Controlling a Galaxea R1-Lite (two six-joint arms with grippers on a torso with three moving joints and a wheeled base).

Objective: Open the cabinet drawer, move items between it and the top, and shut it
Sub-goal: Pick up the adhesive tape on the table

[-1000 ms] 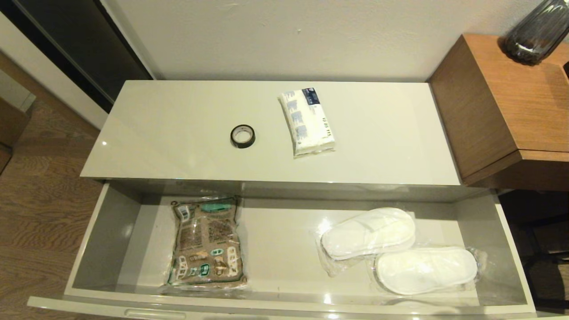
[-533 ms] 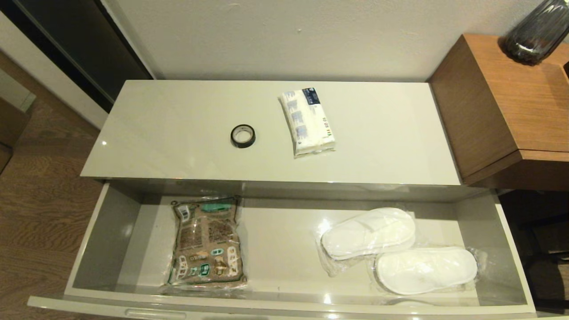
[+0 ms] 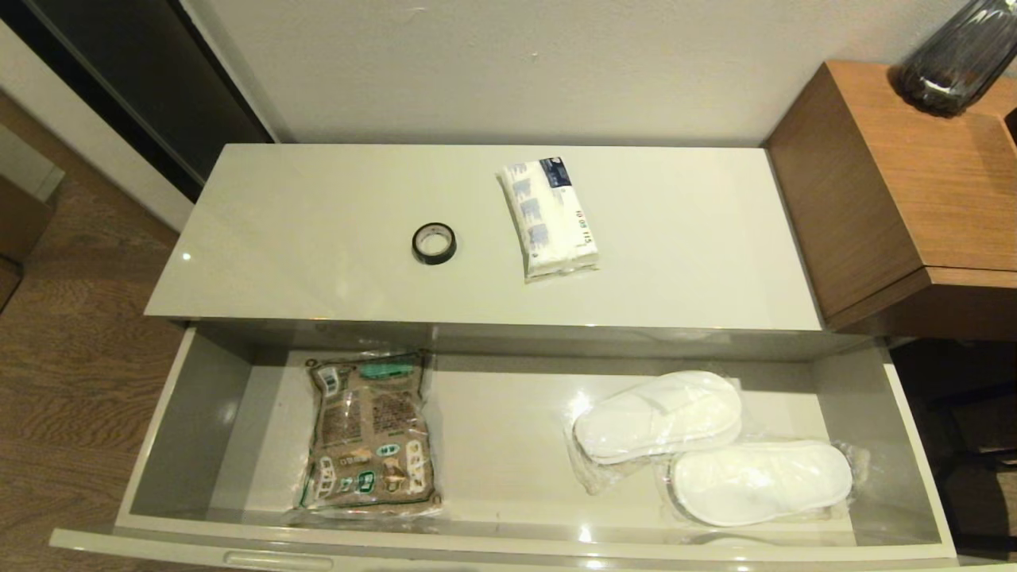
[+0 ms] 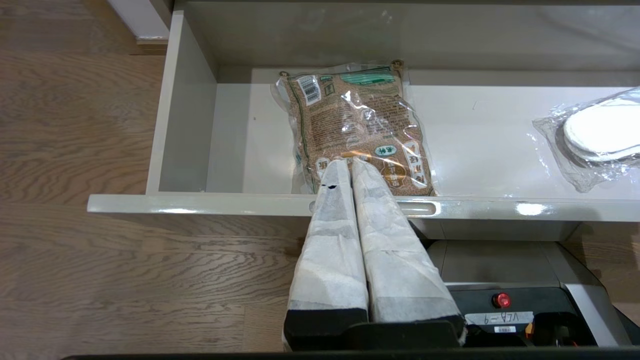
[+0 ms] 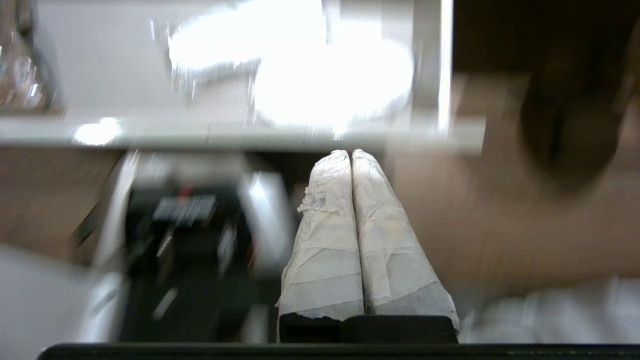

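Cabinet drawer (image 3: 199, 413) pulled fully out. Slippers (image 3: 715, 449) in clear wrap lie at its right end; brown pouch (image 3: 369, 433) at left. Tape roll (image 3: 434, 243) and tissue pack (image 3: 550, 218) rest on top (image 3: 302, 230), apart. Left gripper (image 4: 350, 162) above and in front of drawer front, fingers pressed together, empty, pointing over front edge toward pouch. Right gripper (image 5: 351, 154) likewise closed and empty, above and before drawer front near slippers. Neither arm appears in head view.
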